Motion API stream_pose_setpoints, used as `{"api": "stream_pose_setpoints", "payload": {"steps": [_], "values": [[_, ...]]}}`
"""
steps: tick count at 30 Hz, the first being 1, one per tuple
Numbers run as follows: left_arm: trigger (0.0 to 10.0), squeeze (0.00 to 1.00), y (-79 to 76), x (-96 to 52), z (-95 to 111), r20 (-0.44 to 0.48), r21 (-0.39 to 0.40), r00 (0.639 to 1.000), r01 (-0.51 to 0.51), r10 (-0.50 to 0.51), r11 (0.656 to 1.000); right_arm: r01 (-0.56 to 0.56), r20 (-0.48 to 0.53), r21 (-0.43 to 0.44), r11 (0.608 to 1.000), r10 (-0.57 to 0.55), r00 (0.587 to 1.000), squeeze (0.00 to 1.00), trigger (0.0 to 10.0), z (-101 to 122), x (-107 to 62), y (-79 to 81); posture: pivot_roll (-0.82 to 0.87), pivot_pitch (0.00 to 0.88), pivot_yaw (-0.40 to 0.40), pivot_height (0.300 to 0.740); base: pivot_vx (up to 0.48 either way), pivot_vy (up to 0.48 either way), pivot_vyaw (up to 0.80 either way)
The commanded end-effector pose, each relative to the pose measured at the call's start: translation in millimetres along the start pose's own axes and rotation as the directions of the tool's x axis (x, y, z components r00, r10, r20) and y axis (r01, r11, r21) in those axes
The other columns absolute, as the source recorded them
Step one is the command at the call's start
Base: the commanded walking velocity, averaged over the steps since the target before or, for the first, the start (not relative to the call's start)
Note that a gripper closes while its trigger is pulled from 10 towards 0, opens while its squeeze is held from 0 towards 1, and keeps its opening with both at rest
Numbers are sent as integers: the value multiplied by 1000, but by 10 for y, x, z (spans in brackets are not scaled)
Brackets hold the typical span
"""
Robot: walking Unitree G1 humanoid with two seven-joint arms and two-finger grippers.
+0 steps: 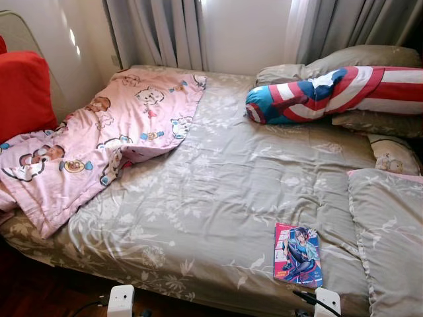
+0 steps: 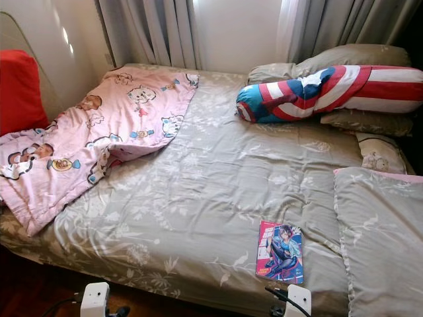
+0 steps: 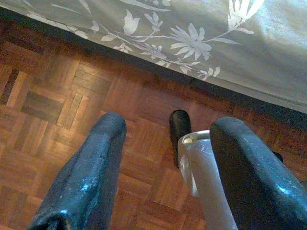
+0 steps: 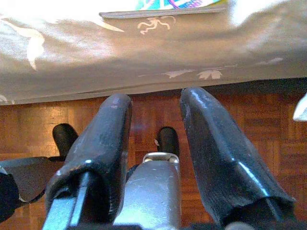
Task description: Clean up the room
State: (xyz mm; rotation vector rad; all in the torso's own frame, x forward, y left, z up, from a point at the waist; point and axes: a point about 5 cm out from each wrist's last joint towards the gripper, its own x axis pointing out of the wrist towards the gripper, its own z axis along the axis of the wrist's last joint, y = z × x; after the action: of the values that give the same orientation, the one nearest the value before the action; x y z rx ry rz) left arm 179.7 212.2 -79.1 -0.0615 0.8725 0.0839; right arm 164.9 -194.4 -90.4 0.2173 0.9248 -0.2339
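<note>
- To do this step well, I judged I should lift my right gripper above the mattress edge and take the comic book by its near edge, without dragging the floral bedsheet.
- The book lay flat near the front edge of the bed, above and just beyond my right gripper.
- Both grippers hung low over the parquet floor, fingers apart and holding nothing; my left gripper was moving slowly.

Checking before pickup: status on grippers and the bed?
Left gripper and right gripper open, empty, low over the floor by the bed edge. Comic lies flat near the bed's front edge, untouched. Pink blanket rumpled, far left. Nothing blocking the comic.
</note>
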Motion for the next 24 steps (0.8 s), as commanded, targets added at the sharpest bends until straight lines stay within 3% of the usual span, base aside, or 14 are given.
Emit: {"api": "stream_pose_setpoints", "payload": {"steps": [1,13,20,24], "values": [[10000,0,9,-5,-10,-1,17,1000,-3,3,1000,7,-3,8,1000,-7,1000,0,10000,-7,-1,-3,13,49,17,740,0,0,0],[10000,0,8,-4,-10,-1,19,1000,-2,2,1000,4,6,10,1000,-4,1000,0,10000,13,4,20,14,50,18,740,0,57,0],[10000,0,7,-5,-15,-2,18,1000,-3,3,1000,3,5,10,1000,-3,1000,0,10000,10,4,20,15,54,18,740,0,-114,0],[10000,0,9,-6,-15,-3,18,1000,-4,4,1000,4,4,10,1000,-4,1000,0,10000,8,3,19,15,54,18,740,0,341,0]]}}
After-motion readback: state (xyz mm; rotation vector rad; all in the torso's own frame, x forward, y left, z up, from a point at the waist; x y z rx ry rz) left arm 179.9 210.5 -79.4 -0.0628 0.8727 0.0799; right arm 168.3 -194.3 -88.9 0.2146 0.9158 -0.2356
